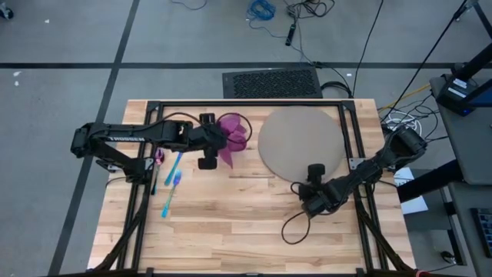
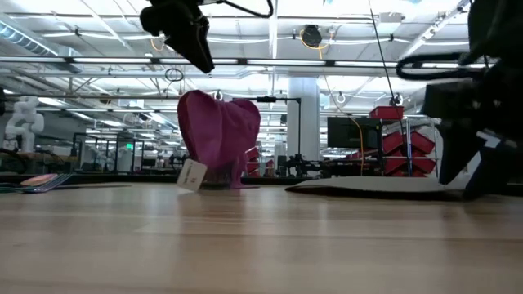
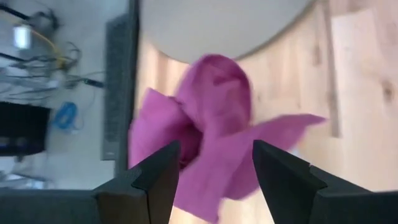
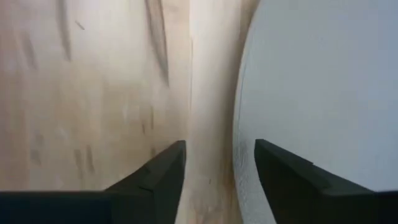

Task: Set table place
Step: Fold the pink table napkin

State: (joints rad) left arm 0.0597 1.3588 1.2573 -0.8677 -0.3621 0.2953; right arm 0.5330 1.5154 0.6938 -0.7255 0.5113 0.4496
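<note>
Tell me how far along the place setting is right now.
Done: the round mat lies flat on the table. In hand: the left gripper, open, hangs over the bunched purple napkin beside the mat; the right gripper, open, sits at the mat's edge. Left: the cutlery lies off to the side; no plate or glass is visible.

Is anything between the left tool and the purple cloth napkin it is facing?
Nothing visible: the open left tool faces straight onto the crumpled purple cloth napkin, with the round mat just beyond it.
</note>
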